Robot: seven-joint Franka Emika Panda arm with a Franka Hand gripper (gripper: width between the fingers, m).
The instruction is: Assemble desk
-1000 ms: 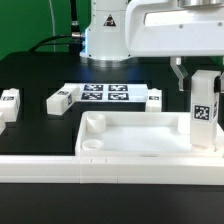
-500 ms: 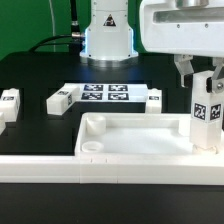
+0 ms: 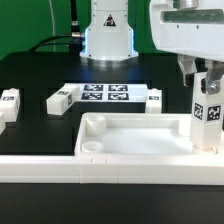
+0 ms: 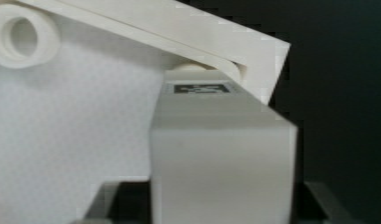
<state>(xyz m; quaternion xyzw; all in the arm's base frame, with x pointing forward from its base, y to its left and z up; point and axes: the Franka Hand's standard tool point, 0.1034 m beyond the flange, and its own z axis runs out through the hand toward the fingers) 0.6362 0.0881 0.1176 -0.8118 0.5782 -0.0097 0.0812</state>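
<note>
Arm (image 3: pixel 108 38): white, its base at upper centre of the exterior frame, its wrist end filling the upper right.
Gripper (image 3: pixel 199 76): points straight down at right.
Fingers (image 3: pixel 186 70): grey and parted; whether they are clamping is unclear.

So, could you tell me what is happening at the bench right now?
The arm's end effector is at the top of one white leg, which stands upright at the desk top's end on the exterior view's right. Whether the fingers are gripping it or letting go is unclear. Three more legs lie loose on the black table, two of them flanking the marker board.
</note>
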